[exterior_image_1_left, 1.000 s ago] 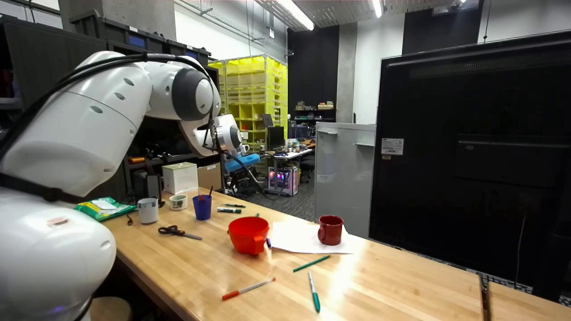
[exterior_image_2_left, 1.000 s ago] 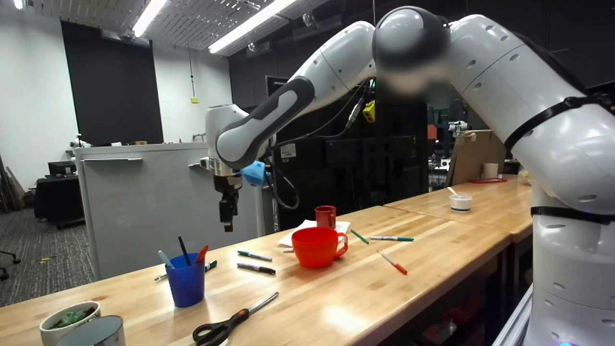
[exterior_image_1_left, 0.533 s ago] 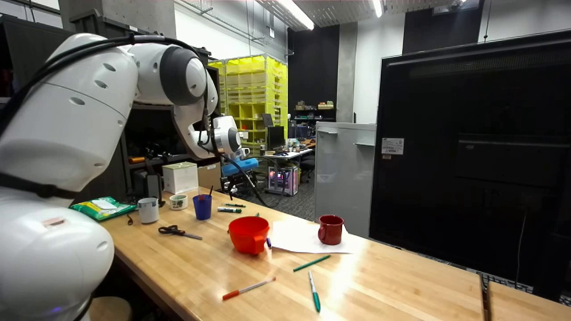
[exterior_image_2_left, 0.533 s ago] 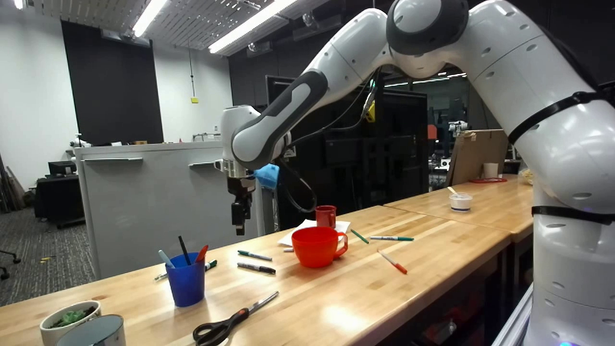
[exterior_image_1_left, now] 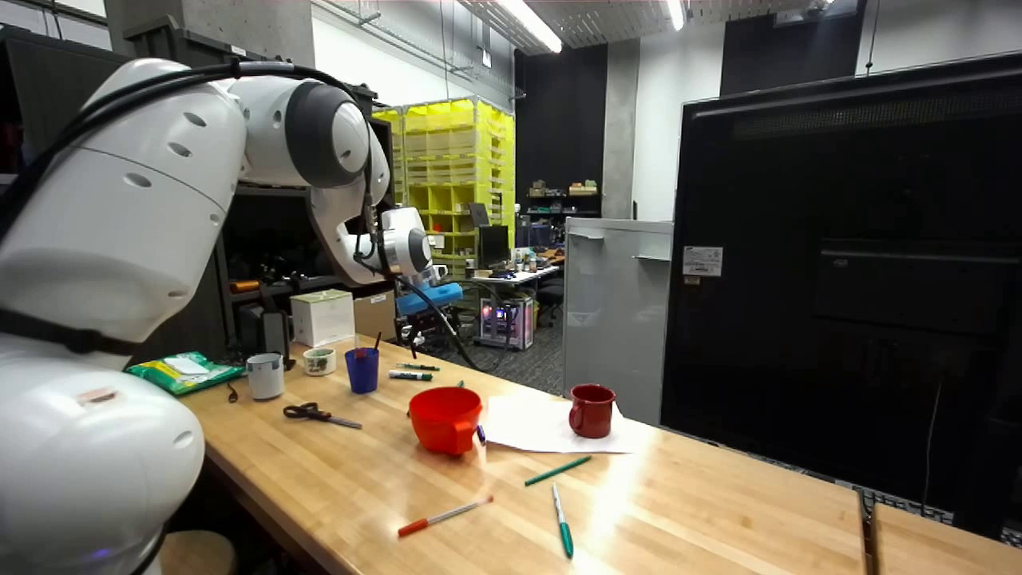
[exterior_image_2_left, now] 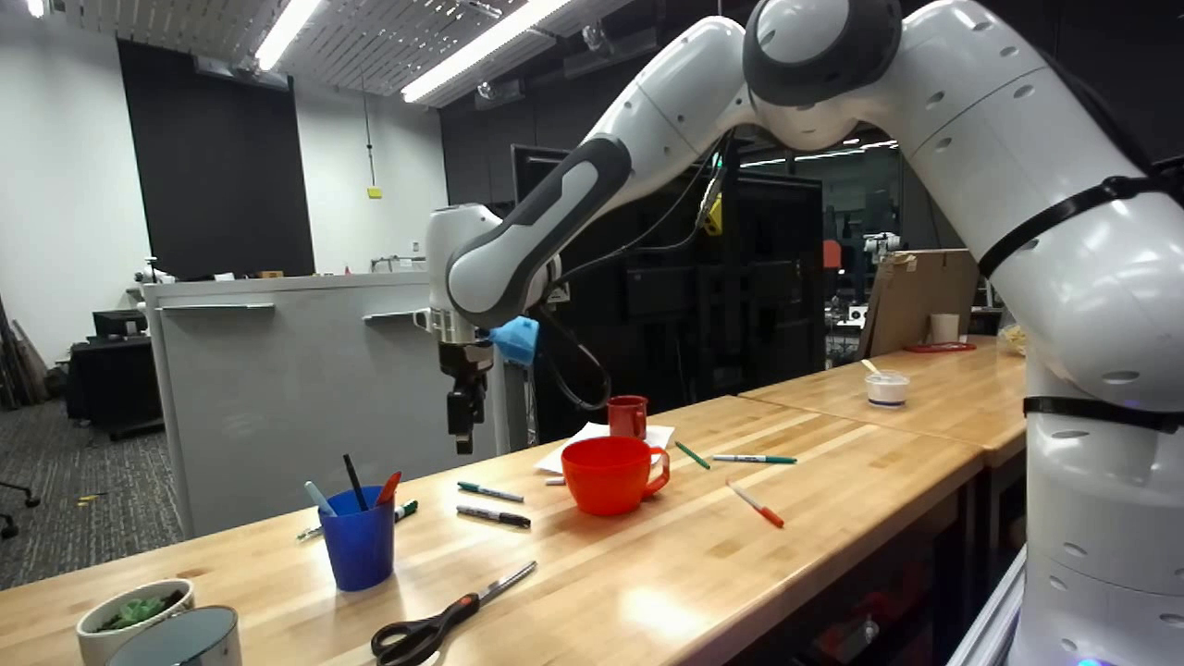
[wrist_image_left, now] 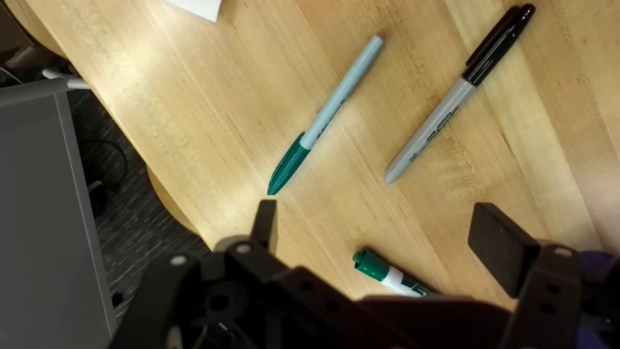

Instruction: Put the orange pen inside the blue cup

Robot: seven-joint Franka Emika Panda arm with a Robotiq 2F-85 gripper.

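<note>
Orange pen [exterior_image_2_left: 388,489], I guess, leans in the blue cup [exterior_image_2_left: 359,548], which seems to prop it, lower left in an exterior view; an orange-capped pen [exterior_image_2_left: 758,508] lies loose, lower right. Wide and empty, the gripper [wrist_image_left: 375,225] may be done.

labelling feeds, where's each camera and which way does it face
An exterior view: beside the arm, shown large; faces the table and yellow shelves.
An exterior view: near the plant; faces arm and end effector.
Wrist view: above the pens, facing down; two fingers show.
Both exterior views share the blue cup and orange pen.
</note>
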